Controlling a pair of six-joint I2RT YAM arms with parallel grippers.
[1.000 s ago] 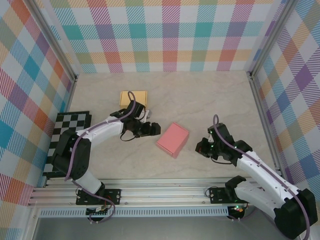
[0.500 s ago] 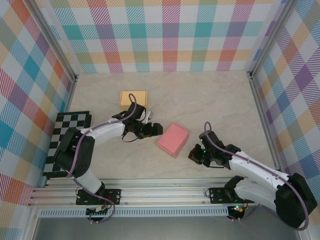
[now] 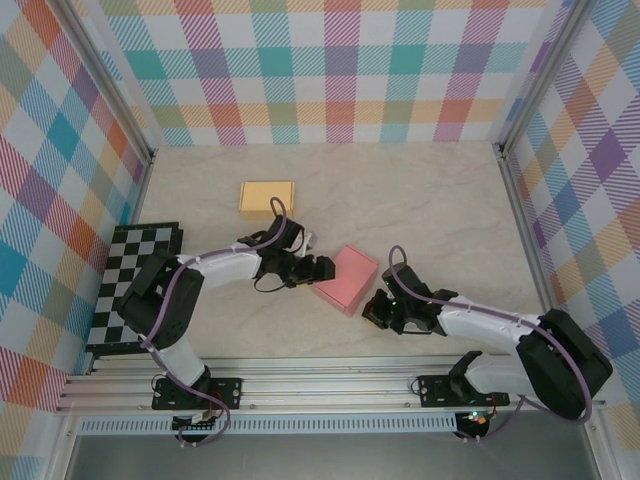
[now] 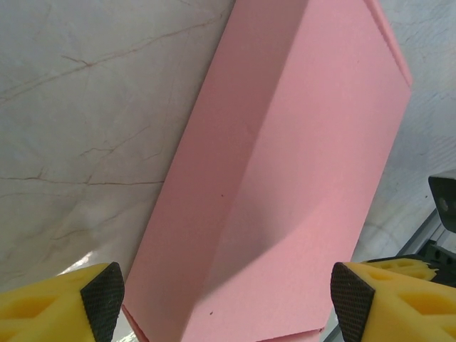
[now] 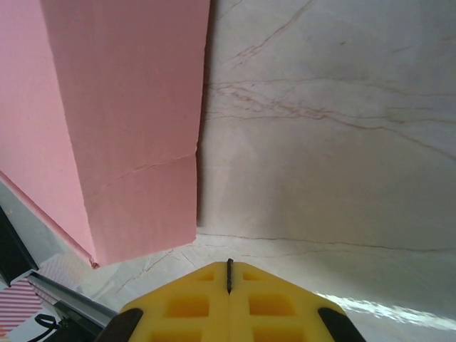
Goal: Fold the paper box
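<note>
- An aluminium rail (image 3: 330, 385) runs along the near edge and carries the bases of the 2 arms.
- The right gripper (image 3: 375, 308) is low over the table, just beside the near right corner of the pink paper box (image 3: 347, 278). Its yellow fingers are pressed together with no gap and hold nothing.
- The pink paper box lies flat and closed near the middle of the table, turned at an angle to the edges.
- The left gripper (image 3: 322, 268) is at the box's left edge with its jaws wide apart. In the left wrist view the box lies ahead, between the 2 black pads (image 4: 103, 296). Whether they touch it I cannot tell.
- A black-and-white checkerboard mat (image 3: 135, 285) lies at the left side.
- The table (image 3: 430, 210) is pale beige with thin brown veins, like marble.
- A flat yellow box (image 3: 267, 196) lies further back, left of centre, well apart from the pink one.
- Walls (image 3: 330, 70) in pastel plaid close off 3 sides, with aluminium posts (image 3: 115, 90) at the far corners.
</note>
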